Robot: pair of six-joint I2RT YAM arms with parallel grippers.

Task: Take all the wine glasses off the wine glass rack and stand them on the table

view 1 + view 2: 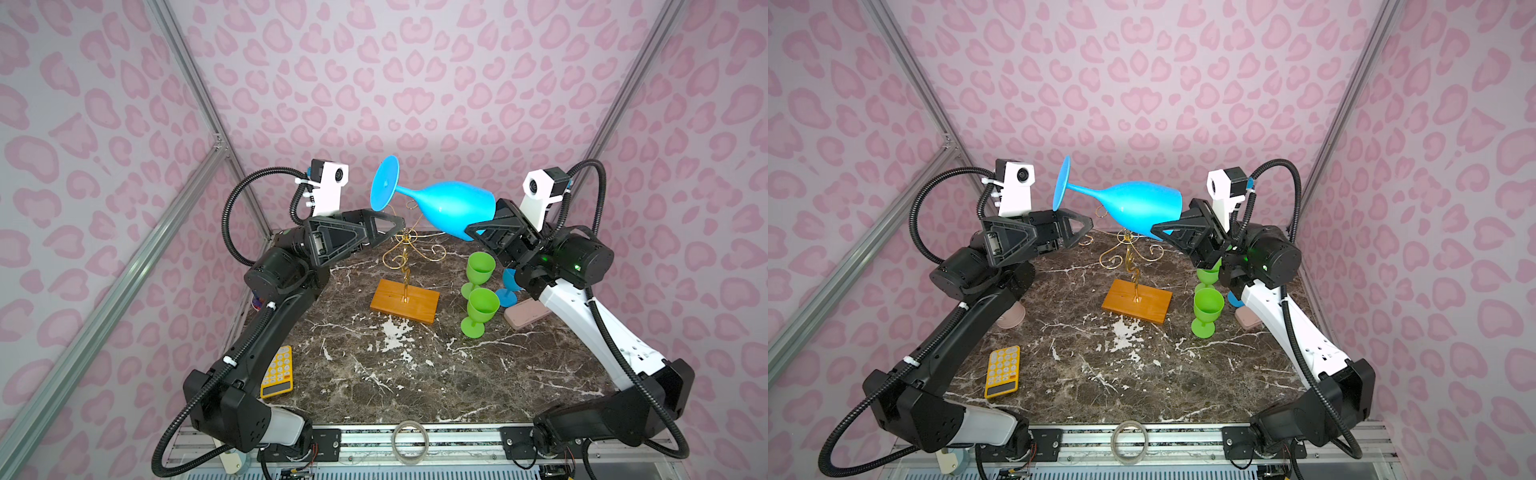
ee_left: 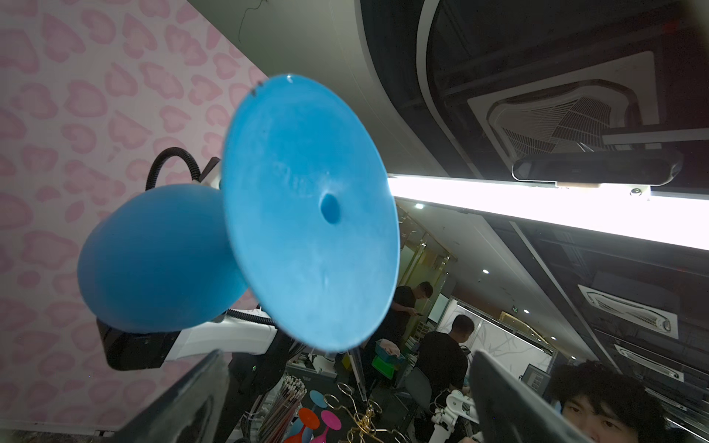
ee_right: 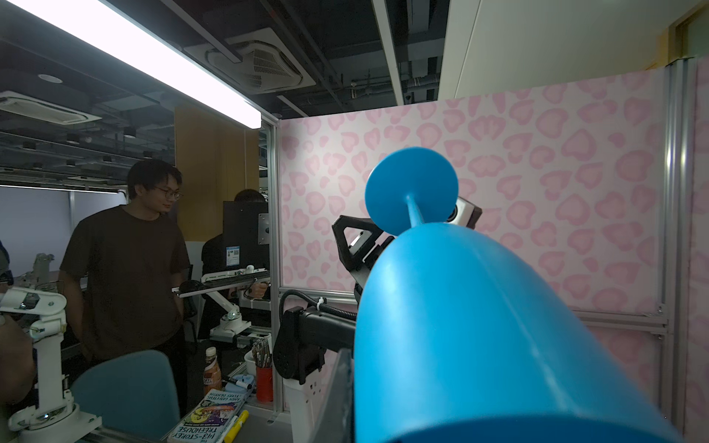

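Note:
A blue wine glass [image 1: 444,205] [image 1: 1133,203] hangs on its side in the air above the wine glass rack [image 1: 409,249] [image 1: 1128,253], a gold wire stand on an orange-brown wooden base [image 1: 405,300]. My right gripper [image 1: 478,230] [image 1: 1163,230] is shut on the rim of its bowl [image 3: 479,326]. The glass's foot [image 2: 310,211] points toward my left gripper [image 1: 390,226] [image 1: 1084,228], which stands open just below the foot and touches nothing. In the left wrist view its two fingers [image 2: 184,402] are spread wide, with the rack's wire [image 2: 364,420] showing between them.
Two green goblets [image 1: 480,268] [image 1: 481,309], a small blue glass [image 1: 509,289] and a pink case [image 1: 525,316] stand right of the rack, under my right arm. A yellow calculator [image 1: 277,372] lies front left. A tape roll [image 1: 410,440] sits on the front rail.

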